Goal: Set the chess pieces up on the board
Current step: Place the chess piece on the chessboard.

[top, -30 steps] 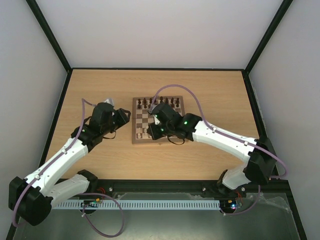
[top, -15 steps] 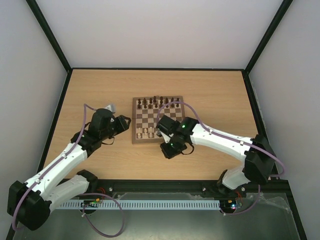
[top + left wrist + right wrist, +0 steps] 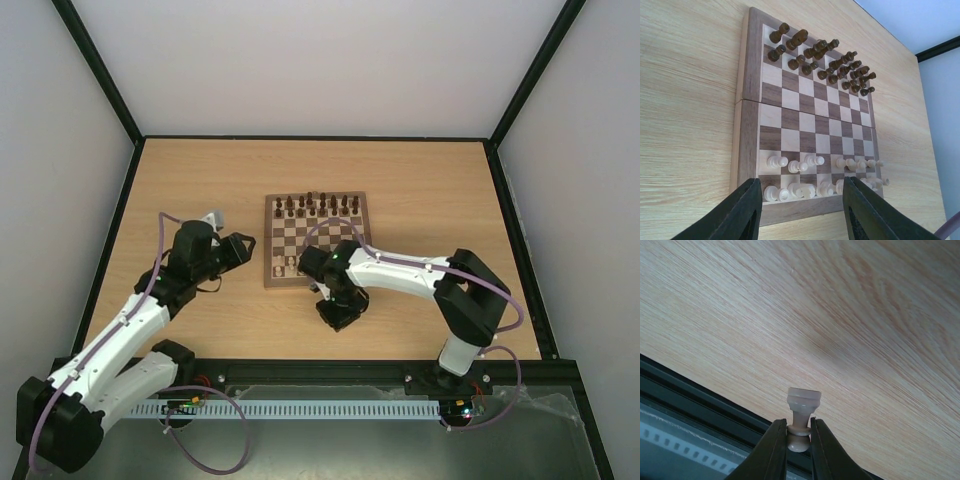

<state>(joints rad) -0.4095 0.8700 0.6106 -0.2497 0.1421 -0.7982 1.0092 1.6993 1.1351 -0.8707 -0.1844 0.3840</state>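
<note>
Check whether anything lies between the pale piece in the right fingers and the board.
Nothing visible does. The right gripper holds the pale piece over bare table, just off the board's near edge; only table separates them.

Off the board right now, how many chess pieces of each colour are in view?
Pale pieces off the board: 1, clamped in the right jaws.
Dark pieces off the board: 0.
Total: 1.
</note>
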